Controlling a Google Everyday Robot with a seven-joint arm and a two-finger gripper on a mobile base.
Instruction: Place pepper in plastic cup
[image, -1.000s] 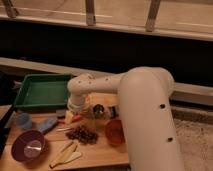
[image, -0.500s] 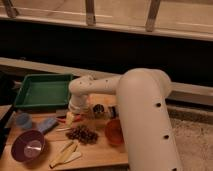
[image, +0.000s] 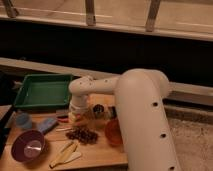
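Observation:
The pepper (image: 62, 119) is a thin red-orange sliver lying on the wooden table (image: 100, 156), just left of my gripper. My gripper (image: 75, 117) hangs from the white arm (image: 140, 115) and points down at the table, close beside the pepper's right end. The plastic cup (image: 22, 120) is small, pale grey-blue and upright near the table's left edge, well to the left of the gripper, with a flat blue cloth-like item (image: 46, 125) between them.
A green tray (image: 42, 90) sits at the back left. A purple bowl (image: 27, 145) stands front left, with yellow peel-like strips (image: 65, 154) beside it. A dark cluster of small round pieces (image: 82, 134) lies mid-table. An orange cup (image: 114, 132) is beside the arm.
The wrist has shifted only slightly over the pepper area. None of the objects on the table has moved.

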